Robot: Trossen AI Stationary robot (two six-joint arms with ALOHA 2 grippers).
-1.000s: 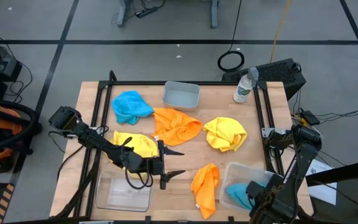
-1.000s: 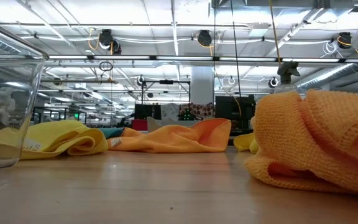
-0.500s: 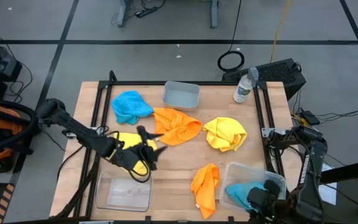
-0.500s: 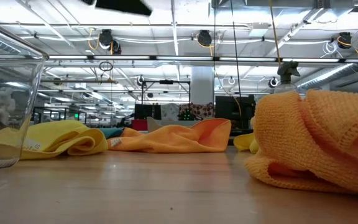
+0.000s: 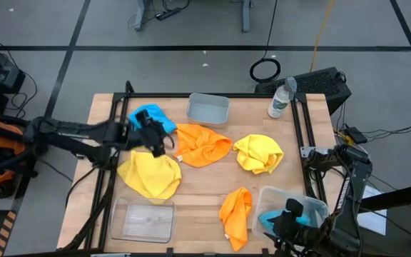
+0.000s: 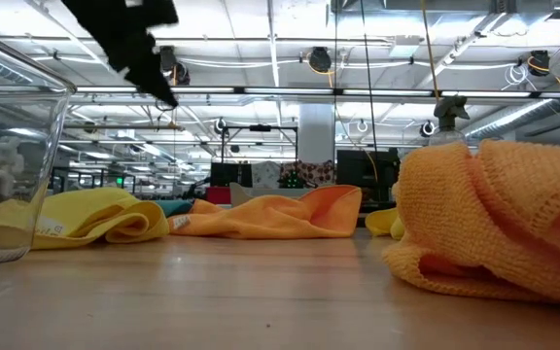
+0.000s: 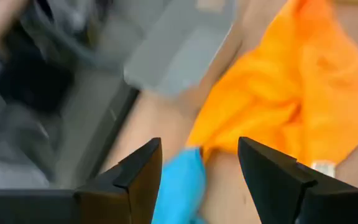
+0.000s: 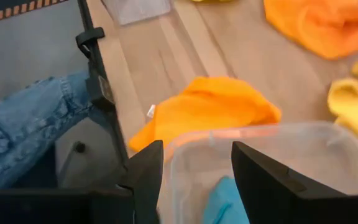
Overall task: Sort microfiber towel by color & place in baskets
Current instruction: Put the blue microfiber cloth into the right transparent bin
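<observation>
My left end effector (image 5: 164, 142) hovers released above the blue towel (image 5: 148, 118); my right end effector (image 8: 194, 180) waits released over a clear basket (image 5: 318, 205).

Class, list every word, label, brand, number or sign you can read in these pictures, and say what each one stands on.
No text can be read anywhere.
Water bottle: its label is too small to read.
Yellow towel: the small white tag is too blurred to read.
Orange towel: its tag is also too blurred.
</observation>
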